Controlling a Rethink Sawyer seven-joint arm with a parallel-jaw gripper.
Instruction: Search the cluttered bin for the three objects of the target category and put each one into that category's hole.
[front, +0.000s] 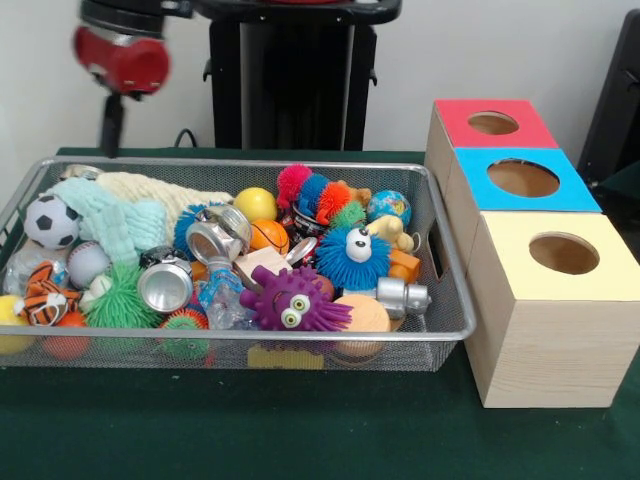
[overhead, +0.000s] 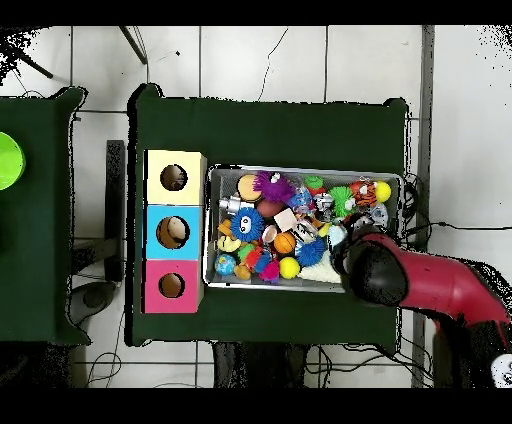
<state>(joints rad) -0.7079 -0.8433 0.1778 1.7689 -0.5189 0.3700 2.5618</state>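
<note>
A wire-mesh bin (front: 250, 165) is packed with toys. Among them are a soccer ball (front: 50, 220), a baseball (front: 87, 263), a yellow ball (front: 255, 204), a small basketball (front: 268, 236), a globe ball (front: 388, 207), a blue fuzzy creature (front: 352, 257), a purple one (front: 293, 300) and two metal cans (front: 165, 285). To the bin's right stand three boxes with round holes, topped red (front: 455, 115), blue (front: 480, 190) and yellow (front: 510, 260). My gripper (front: 112, 125) hangs above the bin's back left corner, clear of the toys. In the overhead view the red arm (overhead: 372, 270) hides it.
A pale knitted cloth (front: 120, 215) lies over the bin's back left part. A green spiky ball (front: 122, 298) and a tiger-striped ball (front: 45, 295) fill the front left. Green cloth (front: 300, 420) covers the table. In the overhead view the boxes (overhead: 160, 215) sit left of the bin (overhead: 300, 170).
</note>
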